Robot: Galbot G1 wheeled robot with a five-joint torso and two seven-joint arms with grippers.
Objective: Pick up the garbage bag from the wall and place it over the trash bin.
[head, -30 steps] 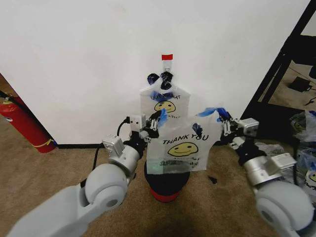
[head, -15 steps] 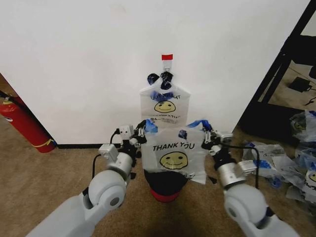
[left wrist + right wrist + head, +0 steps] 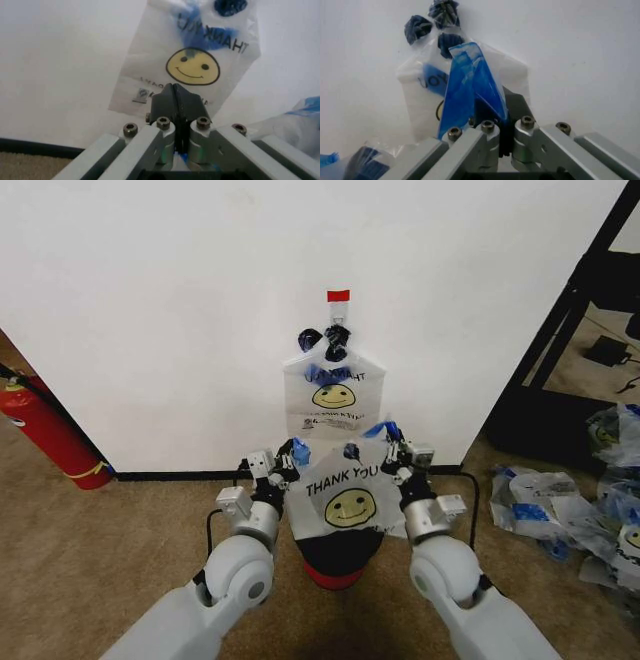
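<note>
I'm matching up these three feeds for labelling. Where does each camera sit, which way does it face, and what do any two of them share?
Head view: on the head, looking forward and down at the wall; both arms show, left gripper and right gripper holding the garbage bag above the trash bin.
Left wrist view: on the left wrist, facing the wall; its shut fingers show.
Right wrist view: on the right wrist, facing the wall; its fingers pinch a blue handle.
Shared: all three show the hanging bag.

Beige carpet (image 3: 100, 540) under trash bin (image 3: 338, 565), loose bags (image 3: 560, 510)
</note>
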